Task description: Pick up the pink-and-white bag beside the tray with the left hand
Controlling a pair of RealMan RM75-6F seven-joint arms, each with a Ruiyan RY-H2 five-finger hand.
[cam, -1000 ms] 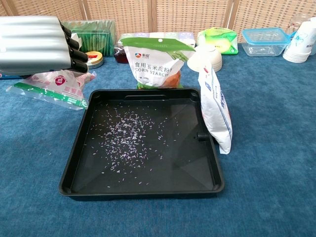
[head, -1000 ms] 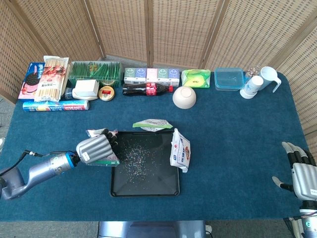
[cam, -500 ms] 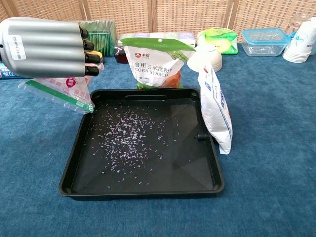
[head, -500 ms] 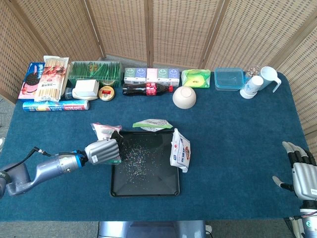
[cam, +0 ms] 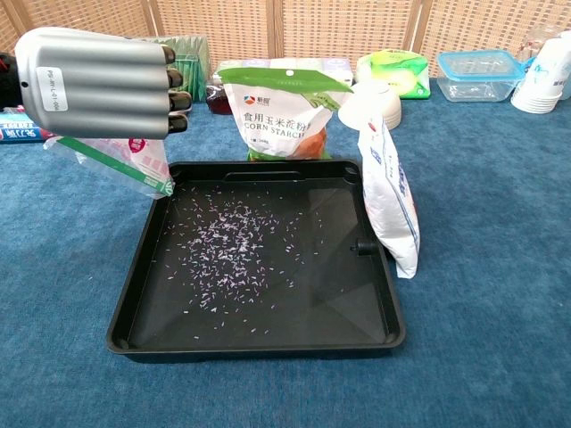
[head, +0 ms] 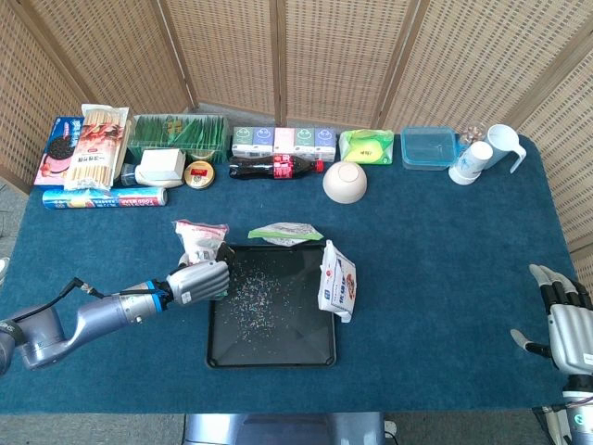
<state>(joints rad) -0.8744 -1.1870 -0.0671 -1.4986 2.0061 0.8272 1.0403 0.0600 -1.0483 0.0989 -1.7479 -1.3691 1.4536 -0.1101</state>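
Observation:
My left hand [head: 198,282] [cam: 103,82] grips the pink-and-white bag [head: 200,240] [cam: 125,162], which hangs tilted above the left rim of the black tray [head: 269,352] [cam: 259,343]; the hand covers much of the bag in the chest view. Small grains are scattered over the tray floor. At the table's right front edge my right hand [head: 563,315] hovers with fingers apart and nothing in it.
A corn starch bag [cam: 281,107] stands behind the tray and a white-and-blue bag [cam: 390,196] leans on its right rim. Along the back stand packets, a cola bottle [head: 275,168], a bowl [head: 345,181], a plastic box [head: 429,147] and cups [head: 482,156].
My left hand has turned, tilting the pink-and-white bag at the tray's left rim. The right hand has not moved.

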